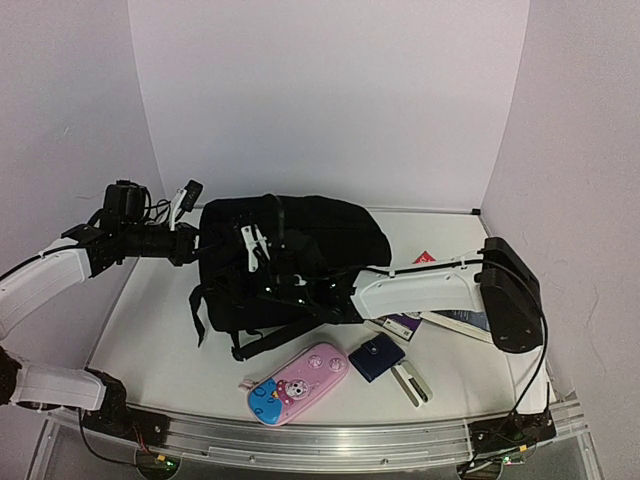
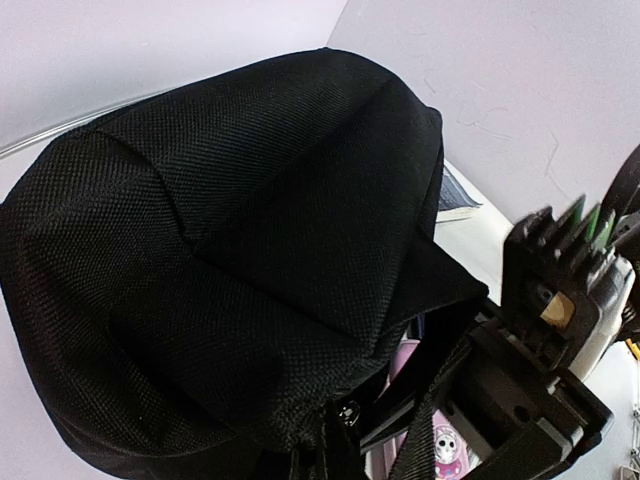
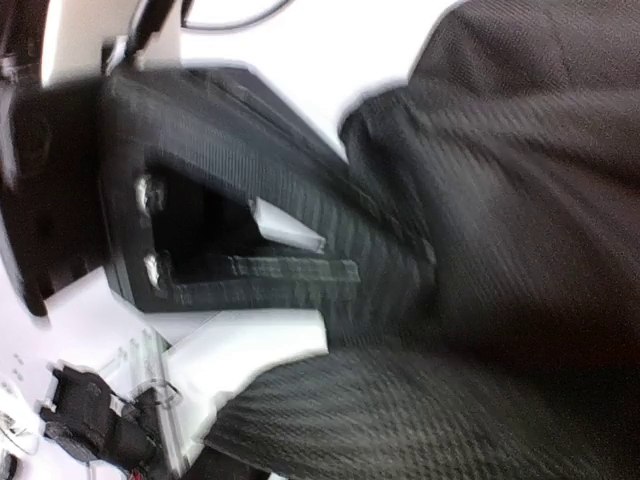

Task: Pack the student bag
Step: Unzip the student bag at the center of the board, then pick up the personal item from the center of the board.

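The student bag, a big black fabric backpack, lies at the middle of the table with its straps trailing toward the front. It fills the left wrist view and the right wrist view. My left gripper is at the bag's left upper edge. Its fingers are hidden under bunched fabric, which looks pinched. My right gripper is on top of the bag. Its white fingers are opening at a black webbing strap of the bag.
A pink-and-blue pencil case lies in front of the bag, with a navy wallet and a small white-and-black tool to its right. Books lie under the right arm. White walls enclose the table.
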Robot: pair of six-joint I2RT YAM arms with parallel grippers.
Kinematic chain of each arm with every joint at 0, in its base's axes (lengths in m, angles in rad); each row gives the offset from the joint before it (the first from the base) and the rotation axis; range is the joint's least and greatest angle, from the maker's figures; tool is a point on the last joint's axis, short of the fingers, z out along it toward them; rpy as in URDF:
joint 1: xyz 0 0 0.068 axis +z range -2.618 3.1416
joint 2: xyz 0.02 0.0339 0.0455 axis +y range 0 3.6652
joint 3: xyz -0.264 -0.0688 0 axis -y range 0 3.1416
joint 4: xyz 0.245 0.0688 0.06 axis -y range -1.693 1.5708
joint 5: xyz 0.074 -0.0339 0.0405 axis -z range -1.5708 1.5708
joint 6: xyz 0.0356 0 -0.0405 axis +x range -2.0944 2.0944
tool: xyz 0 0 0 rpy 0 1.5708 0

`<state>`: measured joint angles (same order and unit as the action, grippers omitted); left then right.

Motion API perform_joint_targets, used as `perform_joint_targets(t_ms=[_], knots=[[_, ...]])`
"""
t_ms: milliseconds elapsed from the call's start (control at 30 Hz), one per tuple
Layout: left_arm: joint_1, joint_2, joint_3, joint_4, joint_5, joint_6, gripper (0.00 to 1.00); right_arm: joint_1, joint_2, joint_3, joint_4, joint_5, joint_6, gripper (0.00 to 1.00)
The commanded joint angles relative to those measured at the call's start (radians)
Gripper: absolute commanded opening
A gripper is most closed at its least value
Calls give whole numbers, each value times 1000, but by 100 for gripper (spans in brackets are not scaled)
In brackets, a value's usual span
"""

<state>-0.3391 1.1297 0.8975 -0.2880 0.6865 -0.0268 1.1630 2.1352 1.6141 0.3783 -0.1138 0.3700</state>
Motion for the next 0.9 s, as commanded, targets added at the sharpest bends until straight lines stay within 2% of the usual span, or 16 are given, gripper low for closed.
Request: perform_joint_targets(t_ms=[0,67,200,333,467,533,633,733,867], knots=[[-14,-5,40,-36,-65,12,15,20,-196,-101,-56,80,-15,61],[-14,-6,39,-32,-70,14,15,20,-255,-155,-89,110,-9,69],[-14,-7,42,-35,-67,19,22,20,-370,-235,-203,205,12,77],[-14,-31,40,-44,-96,18,25,18,-471,-299,-299,314,48,84],[-14,-73,30,-39,-130,12,41,6,-581,-382,-375,431,123,86],[-14,-95,23,-30,-147,4,54,-16,-640,-441,-426,463,176,87],[-14,-132,11,-11,-173,-5,66,-99,-714,-532,-459,423,270,87],[-14,-158,1,8,-200,-17,73,-196,-788,-638,-477,337,346,83],[-13,-169,-4,21,-215,-40,81,-239,-856,-728,-538,297,413,81]])
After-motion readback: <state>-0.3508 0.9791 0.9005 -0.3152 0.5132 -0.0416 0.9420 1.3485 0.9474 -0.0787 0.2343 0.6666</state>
